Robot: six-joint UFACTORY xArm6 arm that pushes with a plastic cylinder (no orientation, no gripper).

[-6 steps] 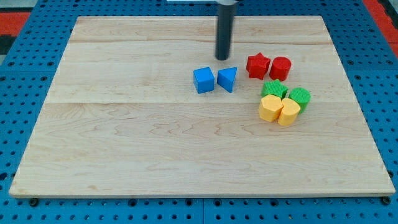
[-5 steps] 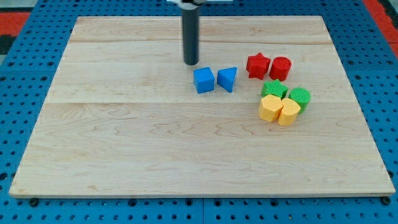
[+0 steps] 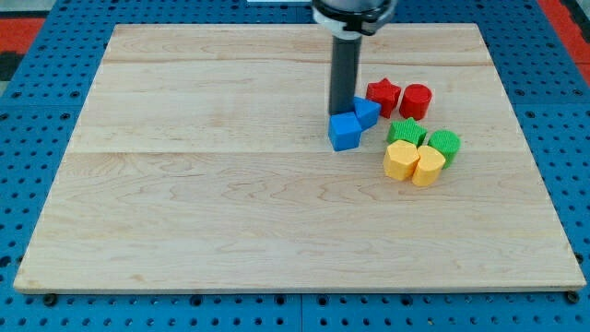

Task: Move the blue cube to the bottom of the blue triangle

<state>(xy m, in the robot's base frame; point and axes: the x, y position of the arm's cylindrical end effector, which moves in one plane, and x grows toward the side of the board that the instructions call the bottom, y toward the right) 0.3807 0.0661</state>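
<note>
The blue cube [image 3: 345, 132] sits on the wooden board right of centre. The blue triangle [image 3: 367, 112] lies just above and to the right of it, touching it. My tip [image 3: 343, 112] stands at the cube's top edge, just left of the triangle. The rod hides part of the triangle's left side.
A red star [image 3: 383, 95] and a red cylinder [image 3: 416, 100] lie right of the triangle. Two green blocks [image 3: 407, 132] [image 3: 445, 142] and two yellow blocks [image 3: 400, 160] [image 3: 428, 166] cluster below them. The board's right edge [image 3: 525, 138] is further right.
My tip moved from the upper left of the cube to the right and down. The cube slid right and down; the triangle shifted right and up, towards the red star.
</note>
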